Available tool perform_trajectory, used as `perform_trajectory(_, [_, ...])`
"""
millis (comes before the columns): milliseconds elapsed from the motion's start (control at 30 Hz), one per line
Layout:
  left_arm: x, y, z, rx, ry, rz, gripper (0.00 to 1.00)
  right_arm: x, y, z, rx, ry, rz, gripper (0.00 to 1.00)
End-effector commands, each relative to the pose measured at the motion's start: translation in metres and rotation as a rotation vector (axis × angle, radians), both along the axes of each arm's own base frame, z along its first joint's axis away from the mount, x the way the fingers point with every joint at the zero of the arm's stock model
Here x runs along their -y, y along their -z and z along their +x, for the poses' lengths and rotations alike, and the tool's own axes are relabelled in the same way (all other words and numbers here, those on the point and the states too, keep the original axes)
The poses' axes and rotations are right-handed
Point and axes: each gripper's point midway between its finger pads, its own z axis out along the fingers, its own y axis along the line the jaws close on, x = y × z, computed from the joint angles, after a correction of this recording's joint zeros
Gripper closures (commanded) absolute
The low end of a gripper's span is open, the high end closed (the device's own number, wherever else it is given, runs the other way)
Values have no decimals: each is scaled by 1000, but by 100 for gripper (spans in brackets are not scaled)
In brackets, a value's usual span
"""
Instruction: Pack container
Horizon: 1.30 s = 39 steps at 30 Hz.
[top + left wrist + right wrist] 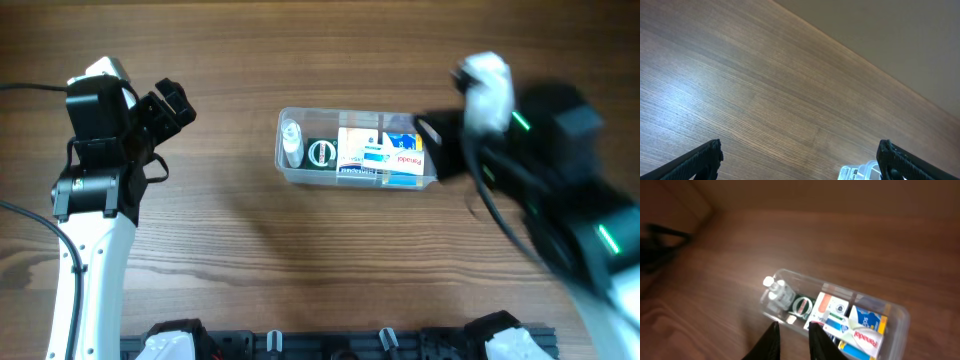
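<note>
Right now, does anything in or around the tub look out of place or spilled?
Nothing spilled. The container sits flat with the bottle and boxes inside; only the red-lettered box seems to lie slanted on the others.

L arm upright w/ fingers wide apart; R arm stretched in from the right, fingers almost together.

Overhead: L arm stands at the left side, white lower link, black wrist block on top. L gripper points up and to the right, spread as wide as it goes. In the L wrist view its fingers sit at opposite bottom corners w/ nothing btwn them. R arm extends from the right edge, motion-blurred, black w/ green lights and a white part near the wrist. R gripper points left. R wrist view: two dark fingers side by side at bottom centre, narrow gap, nothing held, cam tilted downward.
</note>
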Motion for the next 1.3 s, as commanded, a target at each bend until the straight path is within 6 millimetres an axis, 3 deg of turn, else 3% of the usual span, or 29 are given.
perform_trajectory(0, [-1,-3,2,7,5,0,0,38,-41,-59,166,91,7,72])
perform_trajectory(67, [-1,-3,2,7,5,0,0,51,-48,-93,216,96,25,70])
perform_trajectory(200, [-1,-3,2,7,5,0,0,77,-38,-156,251,127,55,71])
perform_trajectory(467, [-1,-3,2,7,5,0,0,104,-35,-220,400,151,106,72])
perform_trajectory(733, [-1,-3,2,7,5,0,0,116,-32,-256,505,152,153,71])
perform_trajectory(900, [-1,-3,2,7,5,0,0,120,-28,-267,531,153,165,71])
perform_trajectory(1133, [-1,-3,2,7,5,0,0,105,-41,-275,597,46,173,65])
perform_trajectory(1167, [-1,-3,2,7,5,0,0,100,-45,-278,616,13,173,62])
perform_trajectory(1267, [-1,-3,2,7,5,0,0,94,-57,-283,659,-29,199,34])
